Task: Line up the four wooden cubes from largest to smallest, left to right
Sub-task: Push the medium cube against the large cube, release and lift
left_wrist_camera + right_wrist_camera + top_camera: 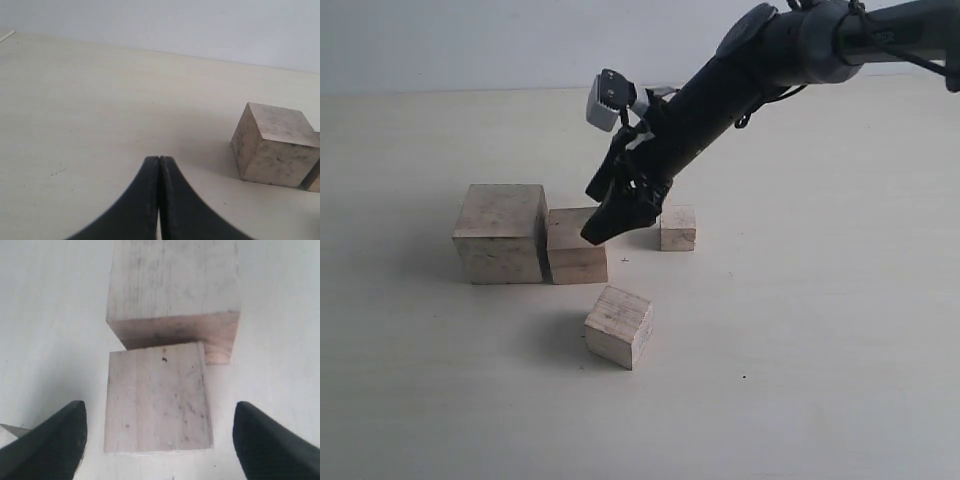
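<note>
Centrally, the right gripper (pixel 610 222) is shown with its jaws spread wide and nothing held. It is poised just above the second cube (pixel 157 407), which lies between the two fingers with a gap on either side. Directly beyond that cube, on the side away from the arm, the largest cube (pixel 500 233) stands next to it, with a narrow gap between them. On the arm's side of the gripper the smallest cube (pixel 678 228) is found close by, and the third cube (pixel 619 326) is seen apart from the row, turned at an angle on the bench (pixel 820 350). The left gripper (pixel 159 200) is closed, its fingers pressed together, away from the work, with the largest cube ahead of it.

Two hazards are judged likely. The second cube could be nudged farther away from the largest if a finger is dragged across it on withdrawal. The smallest cube could be knocked if the arm is swung low towards the third cube, whose skewed faces may also be gripped badly.

All four cubes are pale beige wood with faint speckled grain, crisp edges and a few dark flecks.
</note>
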`<state>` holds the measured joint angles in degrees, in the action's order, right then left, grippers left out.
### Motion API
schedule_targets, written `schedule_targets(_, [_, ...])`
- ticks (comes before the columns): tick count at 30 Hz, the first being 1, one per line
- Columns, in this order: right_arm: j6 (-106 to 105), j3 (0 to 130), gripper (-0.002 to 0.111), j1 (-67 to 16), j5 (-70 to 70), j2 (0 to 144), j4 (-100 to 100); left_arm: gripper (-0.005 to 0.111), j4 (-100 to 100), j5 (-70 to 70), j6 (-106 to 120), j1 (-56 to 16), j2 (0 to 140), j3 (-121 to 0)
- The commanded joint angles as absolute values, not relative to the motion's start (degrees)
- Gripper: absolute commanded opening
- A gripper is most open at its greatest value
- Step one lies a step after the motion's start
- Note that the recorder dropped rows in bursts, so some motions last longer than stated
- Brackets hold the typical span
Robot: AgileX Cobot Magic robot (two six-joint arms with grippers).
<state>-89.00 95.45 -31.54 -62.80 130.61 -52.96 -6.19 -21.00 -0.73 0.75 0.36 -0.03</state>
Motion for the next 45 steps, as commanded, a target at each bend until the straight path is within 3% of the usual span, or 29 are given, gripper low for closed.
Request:
schedule_targets(1, [-86.7,95.3,0.075,-31.4,-62.6,126.7,-53.0,0.000,-6.1,-20.7,-0.7,0.4,0.0,0.0])
schedule_targets(9, [-67.1,95.3,0.052,-31.4,-60.0,124.8,-36.7,0.000,-6.1,-20.7,-0.7,0.4,0.0,0.0])
schedule_targets(45, [-62.8,95.3,0.052,-34.6,-56.3,130.0,-36.8,0.000,-6.1,-20.7,-0.7,0.4,0.0,0.0])
